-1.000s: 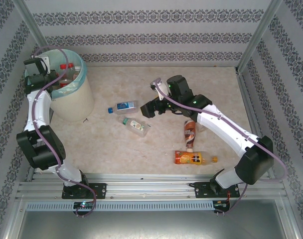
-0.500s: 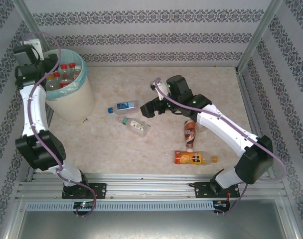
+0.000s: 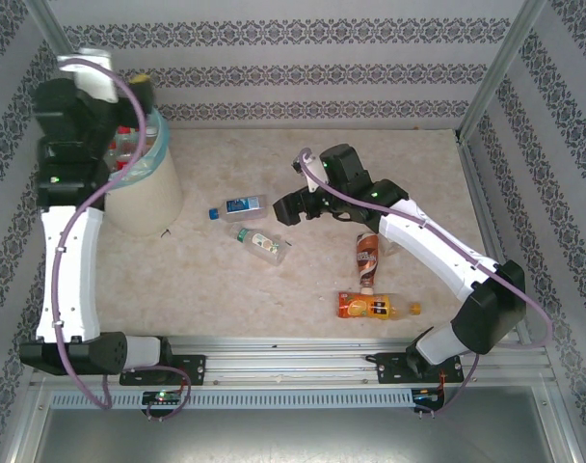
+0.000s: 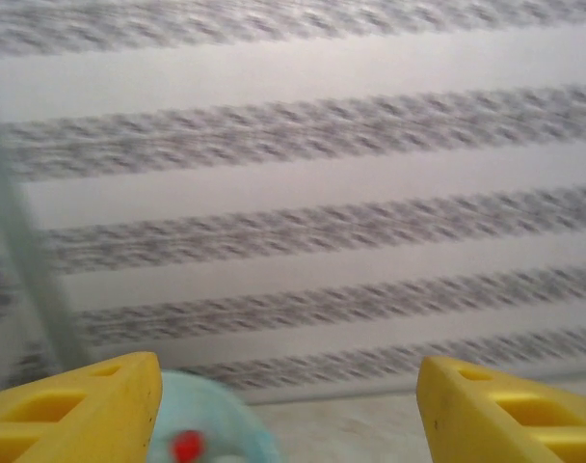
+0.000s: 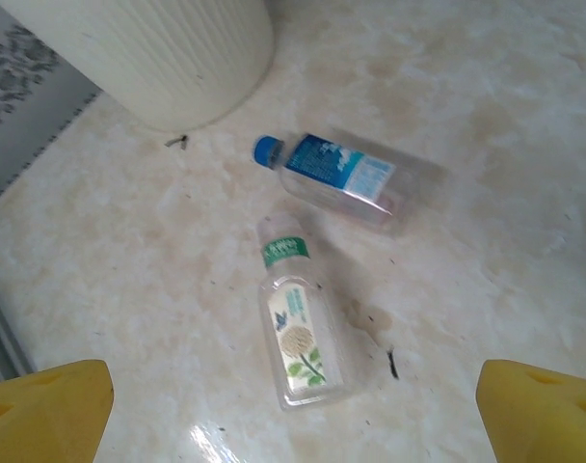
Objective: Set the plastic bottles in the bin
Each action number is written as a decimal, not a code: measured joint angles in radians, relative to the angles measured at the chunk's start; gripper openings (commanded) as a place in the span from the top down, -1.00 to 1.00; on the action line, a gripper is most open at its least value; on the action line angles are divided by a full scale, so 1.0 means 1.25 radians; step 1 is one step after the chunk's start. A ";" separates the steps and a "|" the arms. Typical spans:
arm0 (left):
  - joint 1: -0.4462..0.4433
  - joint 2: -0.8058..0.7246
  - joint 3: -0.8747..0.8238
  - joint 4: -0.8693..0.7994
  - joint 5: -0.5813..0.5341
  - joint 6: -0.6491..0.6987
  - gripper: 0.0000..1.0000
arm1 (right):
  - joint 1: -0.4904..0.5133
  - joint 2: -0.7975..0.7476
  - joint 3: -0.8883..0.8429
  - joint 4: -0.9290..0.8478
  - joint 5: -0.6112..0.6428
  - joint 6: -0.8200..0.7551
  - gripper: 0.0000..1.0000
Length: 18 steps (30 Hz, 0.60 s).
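Bin (image 3: pixel 144 198) partly hidden by left arm (image 3: pixel 69 241); blue-labelled bottle (image 3: pixel 237 206), green-labelled bottle (image 3: pixel 260 243) nearby.

Bright, even light over the whole table (image 3: pixel 322 154), soft and coming from above, no harsh edges anywhere. The bin (image 3: pixel 144 198) throws just a faint shadow at its foot. Left wrist view is a real smear: striped wallpaper (image 4: pixel 303 193) streaked sideways, but the left gripper (image 4: pixel 288 410) clear, its yellow fingers (image 4: pixel 71 405) sharp-edged. Right wrist view is crisp in the middle, blue-capped bottle (image 5: pixel 336 169) and green-capped bottle (image 5: pixel 298 328) sharp with pale shadows. There's a white glare patch on the tabletop low down, and the right gripper (image 5: pixel 293 424) has its fingers (image 5: pixel 42 410) out of focus in the corners.
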<state>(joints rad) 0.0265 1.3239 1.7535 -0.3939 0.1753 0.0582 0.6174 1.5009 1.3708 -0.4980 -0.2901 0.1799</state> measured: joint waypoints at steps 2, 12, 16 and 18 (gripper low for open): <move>-0.088 0.005 -0.031 -0.006 0.001 0.012 -0.41 | -0.012 -0.001 -0.005 -0.018 0.020 0.016 -0.90; -0.423 0.087 -0.209 -0.012 0.102 0.106 -0.42 | -0.177 -0.142 -0.223 -0.148 0.162 0.182 -0.88; -0.469 0.103 -0.301 0.033 0.209 0.109 -0.40 | -0.241 -0.215 -0.309 -0.171 0.189 0.220 -0.81; -0.477 0.128 -0.316 0.062 0.250 0.095 -0.41 | -0.291 -0.220 -0.321 -0.169 0.201 0.222 -0.76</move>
<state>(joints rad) -0.5701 1.4841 1.3586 -0.3161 0.4877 0.1764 0.2531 1.2259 0.9691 -0.7097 -0.0395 0.4576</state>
